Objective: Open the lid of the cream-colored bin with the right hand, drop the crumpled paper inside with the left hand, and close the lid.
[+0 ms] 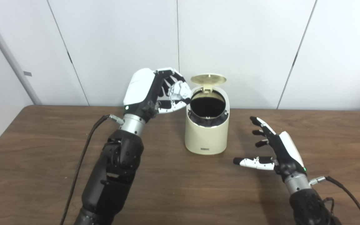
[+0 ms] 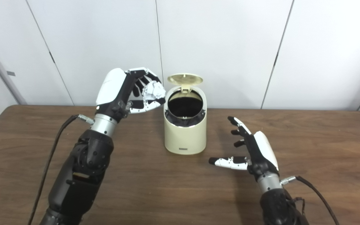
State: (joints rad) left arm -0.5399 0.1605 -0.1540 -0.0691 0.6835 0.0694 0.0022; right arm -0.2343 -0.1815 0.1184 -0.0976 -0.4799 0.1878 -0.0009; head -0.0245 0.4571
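Crumpled paper (image 1: 179, 90) is gripped by the left hand (image 1: 150, 92) beside the bin's (image 1: 206, 131) raised lid (image 1: 208, 79), ready for dropping; the right hand (image 1: 275, 147) is spread empty.

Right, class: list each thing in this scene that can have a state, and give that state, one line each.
lid: open, tipped up behind the opening.
cream-colored bin: upright on the table, mouth uncovered.
crumpled paper: held beside the bin's rim, not yet inside.
left hand: shut on the paper.
right hand: open, fingers spread, holding nothing.

Bin (image 1: 207, 131) mid-table (image 1: 42, 156), lid (image 1: 208, 79) raised behind, paper (image 1: 179, 90) just left of rim, right hand (image 1: 272, 147) right.
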